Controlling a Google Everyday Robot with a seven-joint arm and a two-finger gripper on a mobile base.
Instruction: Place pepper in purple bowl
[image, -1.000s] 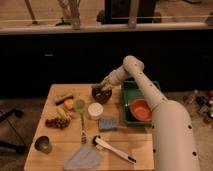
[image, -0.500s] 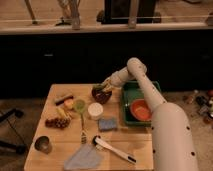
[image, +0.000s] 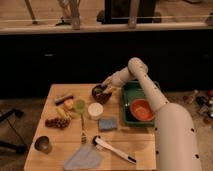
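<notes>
Nearest, the robot's thick white arm (image: 172, 132), smooth and tubular, rises from the lower right corner, its base cut off by the frame's edge. On the pale wooden table (image: 67, 145), at the front, lie one soft grey-blue cloth (image: 82, 157), crumpled and roughly triangular, one white-handled brush with a dark tip (image: 114, 149), and one small round metal cup (image: 43, 144). One slim fork (image: 83, 131) lies upright in the view beyond the cloth. Next come one folded blue sponge (image: 107, 123), squarish, one white round cup (image: 95, 110), one round pale-green disc (image: 79, 105), one bunch of dark red grapes (image: 54, 122) and a few yellow pieces (image: 63, 112), too blurred to count. An orange-and-brown item (image: 66, 100) behind them is hard to make out. To the right sits one rectangular green plastic bin (image: 129, 95) holding one glossy orange bowl (image: 142, 109); the arm crosses over the bin's right side and hides it. Farther back, the small round dark purple bowl (image: 101, 93) stands near the table's rear edge, just left of the bin. The gripper (image: 106, 87) hangs directly above the bowl's rim, and its fingers are apart. A small dark green elongated pepper (image: 103, 89) lies in the bowl, released by the gripper, but merges with the bowl's dark interior. Behind the table is a dark wall, then a bright ledge with posts
</notes>
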